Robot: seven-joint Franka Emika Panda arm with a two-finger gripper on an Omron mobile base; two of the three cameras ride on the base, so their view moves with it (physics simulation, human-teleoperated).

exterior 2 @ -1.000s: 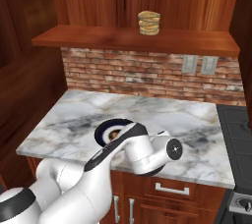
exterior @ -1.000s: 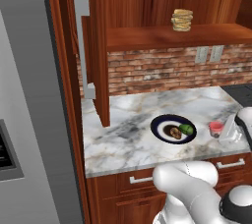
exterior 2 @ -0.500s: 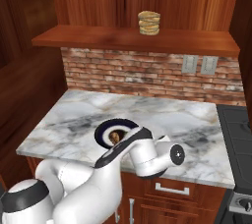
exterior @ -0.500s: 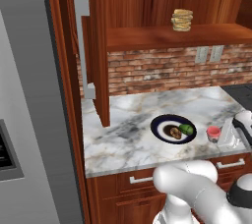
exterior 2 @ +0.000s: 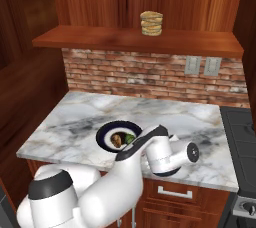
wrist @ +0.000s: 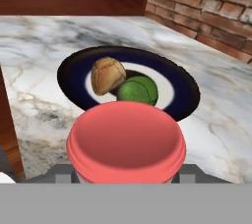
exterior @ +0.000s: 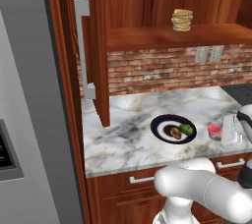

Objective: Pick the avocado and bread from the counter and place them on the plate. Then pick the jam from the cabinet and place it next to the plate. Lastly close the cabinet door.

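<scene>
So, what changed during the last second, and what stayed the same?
The pincer, shut on the jam, sank slightly toward the counter beside the plate. It kept its grip. The plate with the avocado and bread, and the open cabinet door, did not move.

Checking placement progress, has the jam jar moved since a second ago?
Yes. In the left base view the jam jar has shifted slightly left along the counter, closer to the plate.
</scene>
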